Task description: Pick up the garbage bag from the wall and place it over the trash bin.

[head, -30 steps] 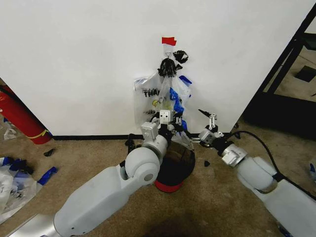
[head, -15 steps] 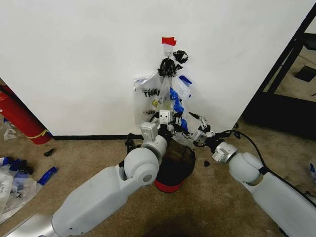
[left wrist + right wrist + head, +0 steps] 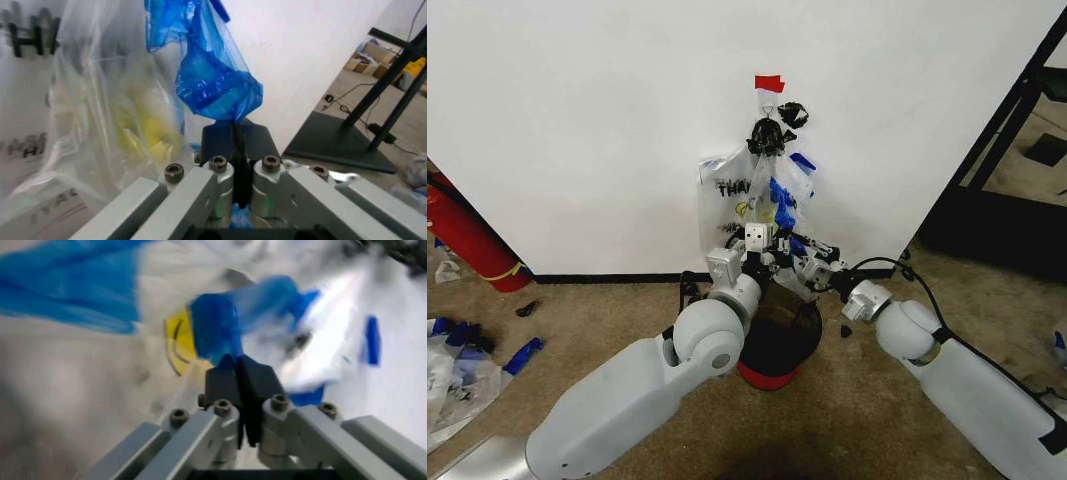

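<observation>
So the bag (image 3: 749,200) hangs on the wall (image 3: 577,120), bunched at the top under a black knot (image 3: 765,135) just below the red tape (image 3: 769,83). You can read part of the black lettering on the see-through plastic, plus some yellow and the blue strips.

The left gripper (image 3: 767,257) is up at the lower edge of the bag, right above the bin (image 3: 779,338). In the left wrist view its two black pads (image 3: 221,142) are pressed flat together, and a scrunched fold of blue plastic (image 3: 217,87) comes out right at their tips, so it looks pinched on the bag there. The rest of the bag spreads out beyond the pads, toward the wall.

The right gripper (image 3: 811,257) sits just beside the left one, nearly touching it, also at the bottom of the bag. In the right wrist view its pads (image 3: 259,385) are closed against each other too, with blue plastic and the yellow face right past the tips. That shot is smeared, so I can't say for sure there's plastic caught between them, only that the pads meet and the bag is right up against them.

The bin stands on the carpet (image 3: 627,310) below both grippers, close to the baseboard (image 3: 607,277), its black mesh mostly in view beside the left arm, red base showing. Off beyond the left arm there's a red cylinder (image 3: 462,235) leaning at the wall.
</observation>
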`<state>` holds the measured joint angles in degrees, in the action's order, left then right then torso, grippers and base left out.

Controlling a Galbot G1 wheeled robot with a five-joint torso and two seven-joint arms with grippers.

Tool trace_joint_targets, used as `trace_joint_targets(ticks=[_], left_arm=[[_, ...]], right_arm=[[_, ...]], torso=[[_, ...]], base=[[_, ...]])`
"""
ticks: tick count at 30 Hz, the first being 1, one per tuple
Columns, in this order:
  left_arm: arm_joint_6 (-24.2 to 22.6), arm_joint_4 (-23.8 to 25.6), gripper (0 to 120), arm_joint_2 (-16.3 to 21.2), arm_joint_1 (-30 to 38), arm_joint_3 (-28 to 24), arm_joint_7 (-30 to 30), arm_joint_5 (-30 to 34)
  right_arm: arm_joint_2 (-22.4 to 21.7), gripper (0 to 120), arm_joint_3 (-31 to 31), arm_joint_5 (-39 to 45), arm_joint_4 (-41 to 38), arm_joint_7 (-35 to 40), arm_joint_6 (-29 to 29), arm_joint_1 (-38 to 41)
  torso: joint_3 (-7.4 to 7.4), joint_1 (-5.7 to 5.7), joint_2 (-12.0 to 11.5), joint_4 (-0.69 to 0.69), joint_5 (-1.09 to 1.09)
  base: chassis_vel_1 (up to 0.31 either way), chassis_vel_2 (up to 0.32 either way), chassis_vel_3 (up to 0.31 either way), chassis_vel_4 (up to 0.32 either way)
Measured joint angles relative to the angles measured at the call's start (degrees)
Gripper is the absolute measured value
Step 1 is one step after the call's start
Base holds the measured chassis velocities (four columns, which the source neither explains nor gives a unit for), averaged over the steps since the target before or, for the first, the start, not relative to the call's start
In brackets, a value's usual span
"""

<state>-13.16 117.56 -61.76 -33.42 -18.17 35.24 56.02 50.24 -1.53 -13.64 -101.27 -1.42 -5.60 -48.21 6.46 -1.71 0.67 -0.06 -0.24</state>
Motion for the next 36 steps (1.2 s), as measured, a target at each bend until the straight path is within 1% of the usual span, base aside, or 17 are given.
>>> trace_joint_targets(ticks=[3, 5, 6, 7, 8, 9, 12, 16, 21, 22, 23, 25, 28, 31, 32, 34, 36], left_arm=[[0.10, 0.00, 0, 0.49, -0.50, 0.89, -0.15, -0.08], [0.23, 0.02, 0, 1.14, -1.24, 1.93, -0.44, -0.35], [0.41, 0.18, 0, 1.71, -1.86, 2.73, -0.69, -0.74], [0.54, 0.38, 0, 2.16, -2.37, 3.31, -0.87, -0.95], [0.64, 0.70, 0, 2.69, -3.12, 4.16, -1.02, -1.09], [0.64, 0.70, 0, 2.69, -3.12, 4.16, -1.02, -1.09], [0.72, 1.84, 0, 3.62, -5.50, 7.69, -1.36, -1.24], [0.73, 3.48, 0, 4.74, -8.17, 11.79, -1.41, -0.68], [0.81, 6.00, 0, 6.65, -11.94, 14.11, -1.82, -0.31], [0.83, 6.62, 0, 6.90, -13.46, 14.65, -1.95, -0.45], [0.88, 7.20, 0, 7.08, -15.05, 15.33, -2.11, -0.79], [0.96, 7.81, 0, 7.22, -16.49, 16.09, -2.25, -1.18], [1.34, 11.45, 0, 8.22, -24.14, 20.61, -2.98, -2.89], [1.50, 12.49, 0, 8.59, -26.43, 21.89, -3.21, -3.42], [1.70, 13.30, 0, 8.82, -28.04, 22.73, -3.36, -3.86], [2.06, 14.64, 0, 9.22, -31.36, 23.77, -3.54, -4.81], [2.18, 15.19, 0, 9.27, -32.47, 24.02, -3.59, -5.21]], right_arm=[[1.10, 0, -2.05, 3.94, -1.00, 1.64, 0.64, -2.36], [2.45, 0, -4.15, 10.29, -2.79, 3.17, 1.32, -5.04], [3.51, 0, -5.80, 17.35, -4.57, 4.03, 1.40, -7.19], [4.08, 0, -6.53, 21.13, -5.55, 4.44, 1.32, -8.11], [5.17, 0, -7.59, 27.07, -7.29, 5.24, 1.21, -9.43], [5.17, 0, -7.59, 27.07, -7.29, 5.24, 1.21, -9.43], [8.20, 0, -9.77, 39.29, -11.70, 8.09, 0.80, -12.11], [11.29, 0, -12.22, 47.73, -16.91, 9.54, 0.66, -15.88], [12.89, 0, -14.36, 50.98, -20.19, 10.31, 1.03, -20.32], [13.12, 0, -14.82, 50.82, -20.28, 10.32, 1.01, -21.57], [13.42, 0, -15.05, 50.50, -20.27, 10.33, 0.88, -22.80], [13.64, 0, -15.05, 50.23, -20.22, 10.31, 0.70, -23.45], [14.34, 0, -14.21, 48.61, -19.73, 9.94, 0.16, -25.67], [14.46, 0, -13.76, 48.20, -19.72, 9.77, 0.10, -26.40], [14.57, 0, -13.50, 47.90, -19.75, 9.62, 0.06, -26.84], [14.85, 0, -13.30, 47.08, -20.01, 9.39, -0.18, -28.24], [15.01, 0, -13.34, 46.73, -20.24, 9.35, -0.32, -29.00]], torso=[[0.00, 0.00, 0.00, -0.01, 0.01], [0.00, 0.00, 0.00, -0.02, 0.01], [0.00, 0.00, 0.00, -0.02, 0.01], [0.00, 0.00, 0.00, -0.03, 0.01], [0.00, 0.00, 0.00, -0.02, -0.01], [0.00, 0.00, 0.00, -0.02, -0.01], [-0.01, 0.01, 0.00, 0.02, 0.00], [-0.01, 0.01, 0.00, -0.01, 0.00], [-0.01, 0.01, 0.01, -0.01, 0.00], [-0.01, 0.01, 0.00, 0.00, -0.01], [-0.01, 0.01, 0.00, -0.03, -0.01], [-0.01, 0.01, 0.00, -0.05, -0.01], [-0.01, 0.01, 0.00, 0.01, 0.00], [-0.01, 0.01, 0.01, 0.04, -0.01], [-0.01, 0.01, 0.00, 0.01, 0.00], [-0.01, 0.01, 0.00, 0.02, 0.01], [-0.01, 0.01, 0.01, -0.01, -0.01]], base=[[0.000, 0.000, 0.000, 0.000], [0.000, 0.000, 0.000, 0.000], [0.000, 0.000, 0.000, 0.000], [0.000, 0.000, 0.000, 0.000], [0.000, 0.000, 0.000, 0.000], [0.000, 0.000, 0.000, 0.000], [0.000, 0.000, 0.000, 0.000], [0.000, 0.000, 0.000, 0.000], [0.000, 0.000, 0.000, 0.000], [0.000, 0.000, 0.000, 0.000], [0.000, 0.000, 0.000, 0.000], [0.000, 0.000, 0.000, 0.000], [0.000, 0.000, 0.000, 0.000], [0.000, 0.000, 0.000, 0.000], [0.000, 0.000, 0.000, 0.000], [0.000, 0.000, 0.000, 0.000], [0.000, 0.000, 0.000, 0.000]])
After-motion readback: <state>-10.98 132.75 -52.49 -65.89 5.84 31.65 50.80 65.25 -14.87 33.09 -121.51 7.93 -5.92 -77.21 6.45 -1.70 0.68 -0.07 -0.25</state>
